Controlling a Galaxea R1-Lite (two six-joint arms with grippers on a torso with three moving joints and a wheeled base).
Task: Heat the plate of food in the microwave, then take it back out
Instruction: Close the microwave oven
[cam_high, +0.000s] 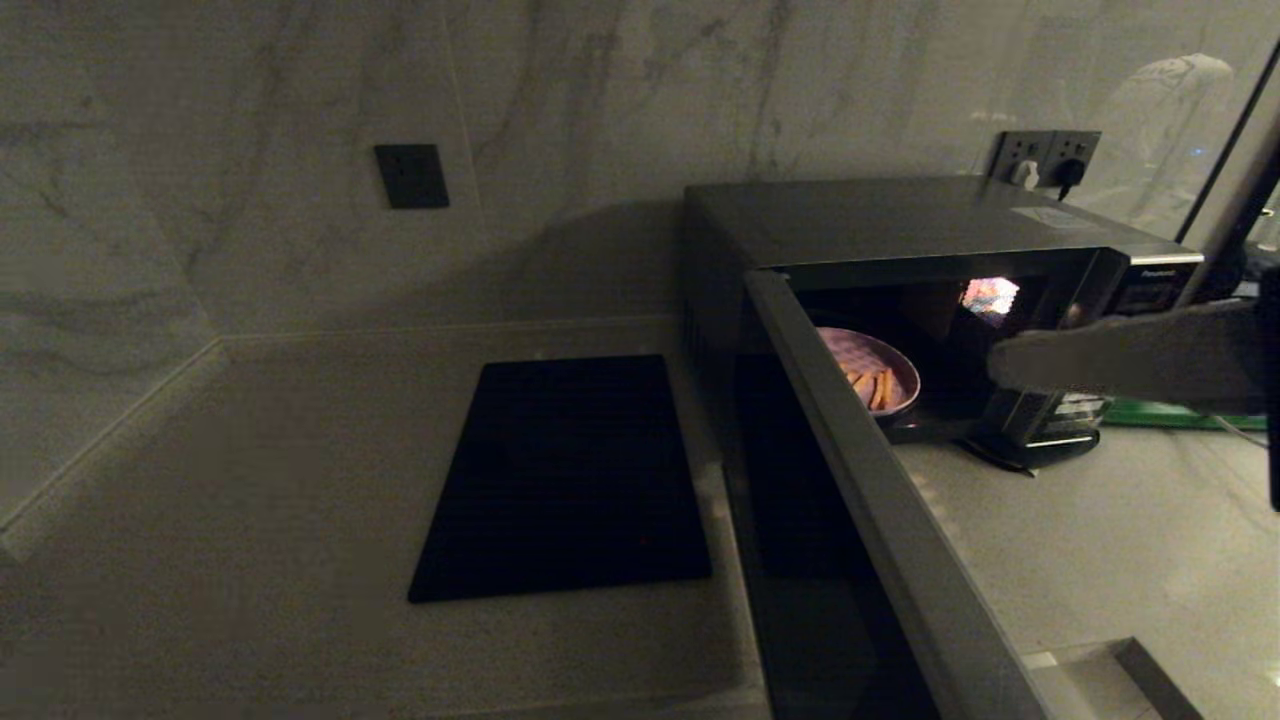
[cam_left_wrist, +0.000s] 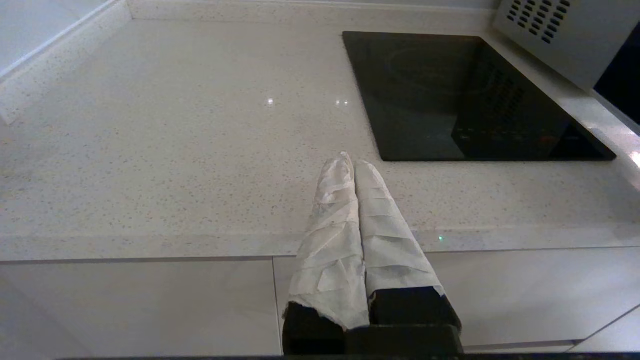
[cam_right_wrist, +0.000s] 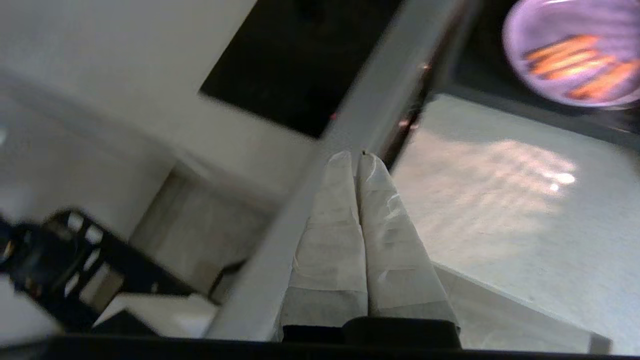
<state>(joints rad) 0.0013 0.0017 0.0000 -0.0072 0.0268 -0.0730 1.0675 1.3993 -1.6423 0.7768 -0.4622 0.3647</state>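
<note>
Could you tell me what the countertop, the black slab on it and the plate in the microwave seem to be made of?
The countertop looks like polished speckled stone or quartz: fine flecks and small light glints. The black slab looks like glossy glass, probably a cooktop, with faint ring markings and reflections. The plate of food inside the microwave seems smooth glazed ceramic or plastic; I cannot tell which.

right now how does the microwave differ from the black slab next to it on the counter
The microwave is a tall dark grey box; the black slab is thin and flat. The microwave stands with its door swung open, lit inside and holding the plate of food; the slab lies bare with nothing on it. Both are dark, rectangular, and sit side by side on the pale counter.
</note>
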